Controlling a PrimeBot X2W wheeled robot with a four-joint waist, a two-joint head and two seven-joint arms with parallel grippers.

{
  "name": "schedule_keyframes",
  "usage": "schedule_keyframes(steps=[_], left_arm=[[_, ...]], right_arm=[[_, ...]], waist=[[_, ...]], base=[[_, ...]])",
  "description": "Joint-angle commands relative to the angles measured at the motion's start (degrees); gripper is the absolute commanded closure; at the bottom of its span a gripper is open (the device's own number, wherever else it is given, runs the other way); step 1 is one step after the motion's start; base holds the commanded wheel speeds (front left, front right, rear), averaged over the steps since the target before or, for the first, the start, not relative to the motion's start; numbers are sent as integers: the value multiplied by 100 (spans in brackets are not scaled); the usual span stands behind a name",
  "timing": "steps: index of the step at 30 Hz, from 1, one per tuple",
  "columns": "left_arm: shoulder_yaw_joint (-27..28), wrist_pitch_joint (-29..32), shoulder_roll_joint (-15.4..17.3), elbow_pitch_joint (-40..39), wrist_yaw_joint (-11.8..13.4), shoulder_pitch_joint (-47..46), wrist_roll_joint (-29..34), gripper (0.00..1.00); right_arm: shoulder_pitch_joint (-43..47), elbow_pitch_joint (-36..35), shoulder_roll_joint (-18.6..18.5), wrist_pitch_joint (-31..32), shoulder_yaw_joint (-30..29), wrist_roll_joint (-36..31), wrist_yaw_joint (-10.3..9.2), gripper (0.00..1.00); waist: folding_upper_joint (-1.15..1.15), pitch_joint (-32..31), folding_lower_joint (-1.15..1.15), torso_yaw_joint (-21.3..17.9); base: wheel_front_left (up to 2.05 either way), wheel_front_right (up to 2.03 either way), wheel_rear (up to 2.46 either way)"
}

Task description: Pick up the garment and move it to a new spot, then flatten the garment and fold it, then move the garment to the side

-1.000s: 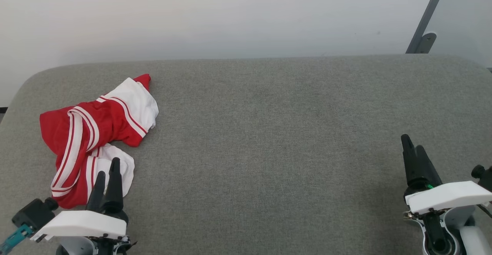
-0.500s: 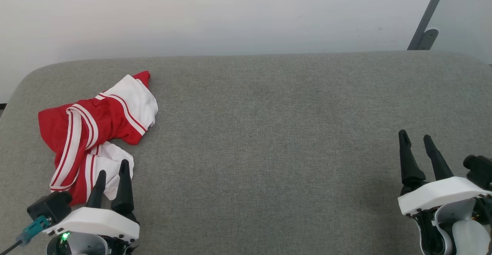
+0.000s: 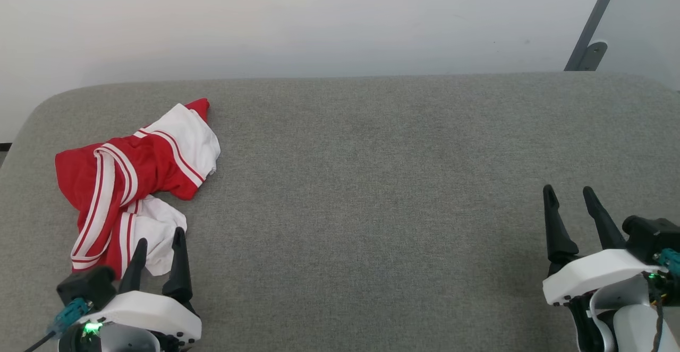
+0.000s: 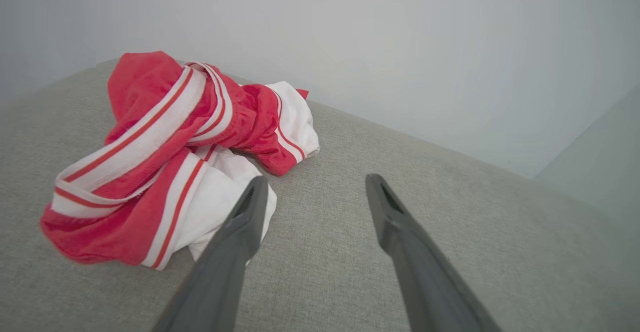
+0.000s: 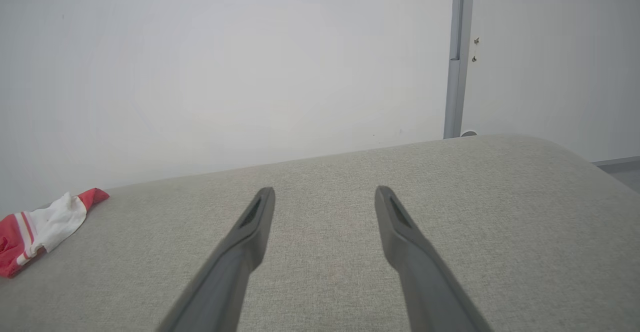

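One crumpled garment [image 3: 133, 182] lies just ahead of the spread left pincer [image 3: 160, 236].

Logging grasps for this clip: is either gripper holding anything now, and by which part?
Nothing is held: left gripper and right gripper are both open; the garment lies crumpled, ungripped.

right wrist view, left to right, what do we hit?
garment at the far left edge → right gripper, jaws open, in the middle → grey post against the wall on the right.
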Motion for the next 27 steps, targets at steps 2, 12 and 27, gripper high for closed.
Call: schedule_keyframes(steps=[2, 12, 27], left_arm=[[-40, -85, 42, -33, 24, -13, 216, 0], [-39, -228, 20, 80, -90, 30, 596, 0], [268, -412, -155, 325, -436, -2, 975, 0]], right_arm=[[-48, -1, -20, -90, 30, -226, 9, 0], [71, 33, 43, -231, 11, -500, 10, 0], [285, -109, 136, -412, -129, -608, 10, 0]], waist=[[0, -4, 0, 6], [0, -16, 0, 27], [0, -48, 0, 98]], base=[[0, 0, 0], [0, 0, 0], [0, 0, 0]])
